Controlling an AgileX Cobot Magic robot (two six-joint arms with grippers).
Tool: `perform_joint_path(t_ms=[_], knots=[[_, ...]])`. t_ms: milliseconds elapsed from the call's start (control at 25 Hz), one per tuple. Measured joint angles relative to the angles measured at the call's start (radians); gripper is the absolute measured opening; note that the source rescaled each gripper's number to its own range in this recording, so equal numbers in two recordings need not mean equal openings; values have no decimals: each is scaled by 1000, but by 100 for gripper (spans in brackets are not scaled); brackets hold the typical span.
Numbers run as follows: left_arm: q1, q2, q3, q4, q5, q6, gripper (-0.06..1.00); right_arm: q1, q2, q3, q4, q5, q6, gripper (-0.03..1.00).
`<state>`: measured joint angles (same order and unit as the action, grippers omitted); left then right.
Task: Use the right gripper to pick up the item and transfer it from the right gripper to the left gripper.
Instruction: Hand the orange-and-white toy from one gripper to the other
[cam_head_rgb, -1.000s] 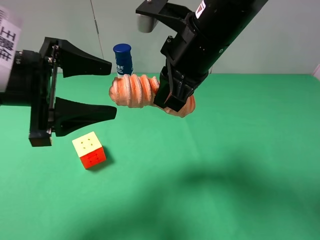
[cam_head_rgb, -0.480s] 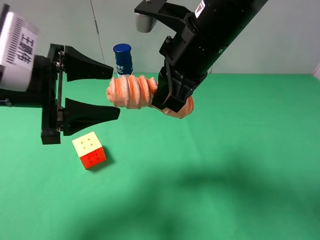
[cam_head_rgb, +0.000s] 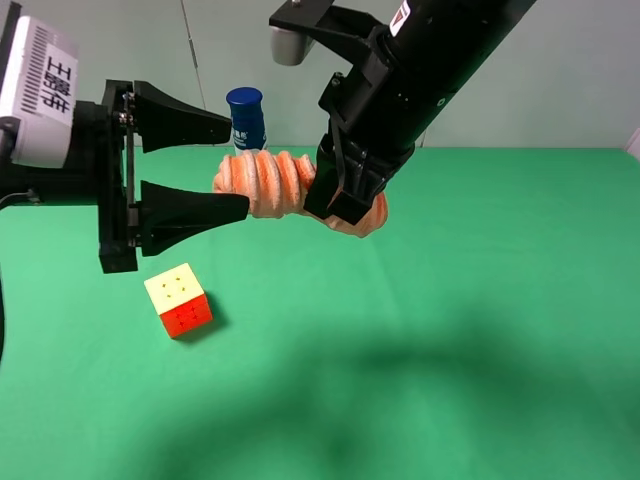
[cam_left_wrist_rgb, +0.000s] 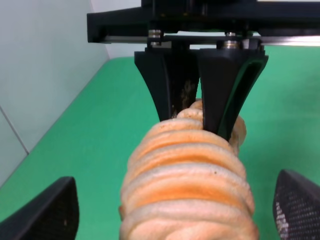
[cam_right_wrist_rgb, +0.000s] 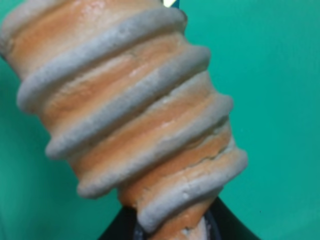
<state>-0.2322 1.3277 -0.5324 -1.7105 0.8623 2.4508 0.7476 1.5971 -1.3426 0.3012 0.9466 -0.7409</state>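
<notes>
The right gripper (cam_head_rgb: 343, 203) clamps the item (cam_head_rgb: 262, 182) near its 3 o'clock end, aloft over the green counter (cam_head_rgb: 480, 300). The item's 9 o'clock end lies between the wide-spread fingers (cam_head_rgb: 195, 207) of the left gripper (cam_head_rgb: 250, 167), one at 12 o'clock, one at 6 o'clock

Left pincer (cam_head_rgb: 250, 167): matte black, two tapered pointed fingers (cam_head_rgb: 190, 125) with mesh-textured inner pads (cam_left_wrist_rgb: 296, 210); white-grey box (cam_head_rgb: 45, 90) with black printed characters behind. Right pincer (cam_head_rgb: 338, 200): bulky black housing, grey-white block (cam_head_rgb: 290, 45) on top, silver screws (cam_left_wrist_rgb: 155, 34) along its rail, small red-white mark (cam_head_rgb: 403, 12).
</notes>
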Motion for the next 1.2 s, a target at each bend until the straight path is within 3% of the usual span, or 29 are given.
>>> perform_joint_path(t_ms=[560, 880, 1200], knots=[[-6, 70, -11, -13, 22, 44, 90, 0, 0, 0, 0, 0, -6, 3], [-106, 70, -35, -19, -84, 51, 90, 0, 0, 0, 0, -2, -13, 3], [-111, 71, -61, -19, -108, 52, 90, 0, 0, 0, 0, -2, -13, 3]])
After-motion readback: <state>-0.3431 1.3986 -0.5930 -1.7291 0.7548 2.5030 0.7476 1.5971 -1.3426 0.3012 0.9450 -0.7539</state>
